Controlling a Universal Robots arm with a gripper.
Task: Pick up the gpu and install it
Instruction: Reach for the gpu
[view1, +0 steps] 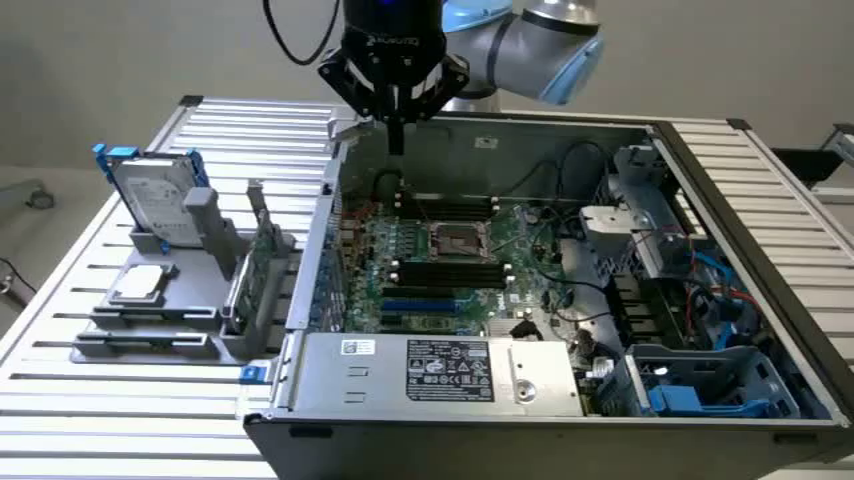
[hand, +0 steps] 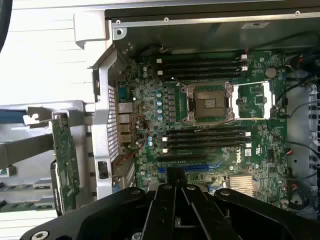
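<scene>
Gripper (view1: 396, 140) hangs empty, jaws pressed together, over the computer case (view1: 534, 140), and a low swing toward the gpu (view1: 263, 275) could clip its wall.

The gripper (hand: 175, 181) hides part of the motherboard (hand: 210, 135) and, it seems, one end of the gpu (hand: 65, 155).

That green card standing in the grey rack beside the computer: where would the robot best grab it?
Its upper edge, coming straight down from above. The gpu stands thin and upright on edge in the grey rack, its lower part seated in the holder, so both flat faces are probably easiest to pinch near the top.
</scene>
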